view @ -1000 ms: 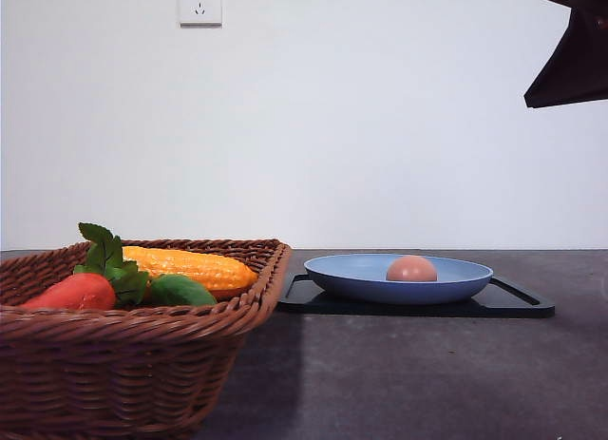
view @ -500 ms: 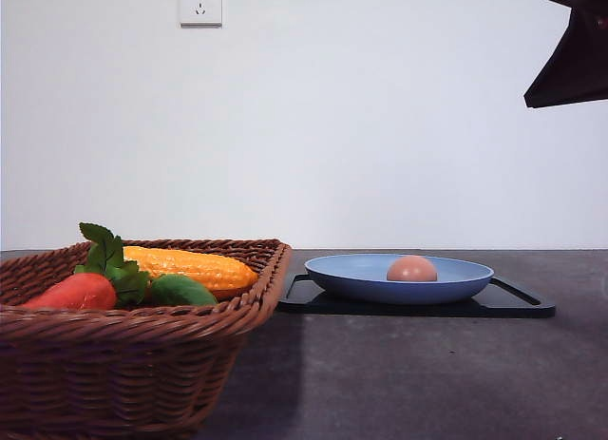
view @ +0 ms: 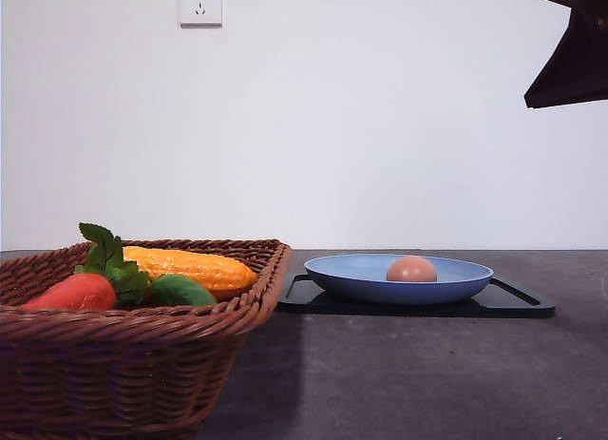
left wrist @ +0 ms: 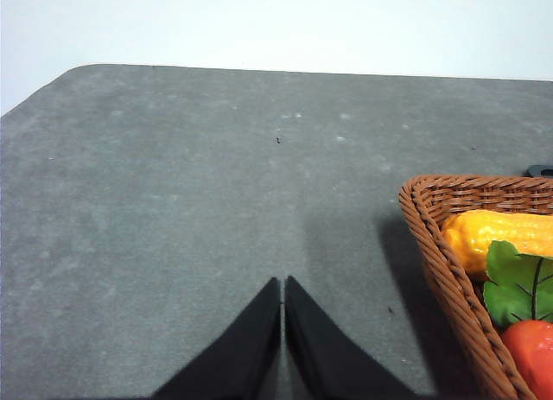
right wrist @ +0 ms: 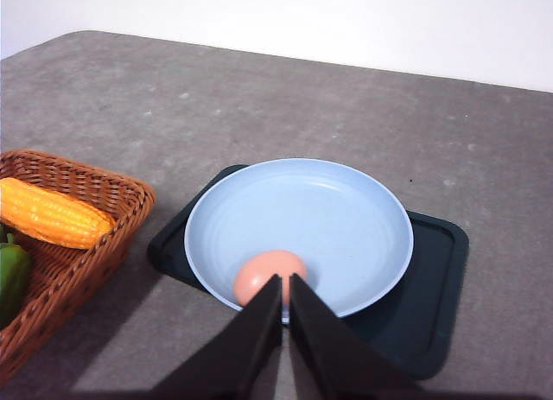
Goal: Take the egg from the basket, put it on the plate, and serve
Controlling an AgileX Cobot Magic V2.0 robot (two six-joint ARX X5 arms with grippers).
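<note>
- On your left, the left gripper (left wrist: 282, 309) hangs over bare table (left wrist: 173, 201) with its fingers pressed together and nothing between them; the basket (left wrist: 441, 244) lies off to its side, near but apart, its rim corner just entering that wrist view.
- In the basket (view: 133, 335) you see corn (view: 190, 267), a red-orange vegetable (view: 76, 292) with green leaves, and something green (view: 180, 291); no egg is visible among them, so I judge the transfer half of the job done.
- Moving right, the plate (view: 351, 278) sits on the black tray (view: 518, 302), which lies just beside the basket; the egg (view: 411, 268) rests inside the plate, right of its centre in the front view.
- The relation that matters: in the right wrist view the egg (right wrist: 270, 275) lies directly ahead of the right gripper (right wrist: 284, 298), just past the fingertips, on the near side of the plate (right wrist: 346, 210); the fingers are closed on each other, holding nothing (the egg is free in the plate).
- The right arm is plainly the nearer one to plate and tray (right wrist: 432, 305); the left is well apart from both.
- The egg's long axis I cannot tell with confidence; it looks roughly crosswise to the fingers.
- For serving, you would likely work from the right side; watch that the egg can roll in the shallow plate.
</note>
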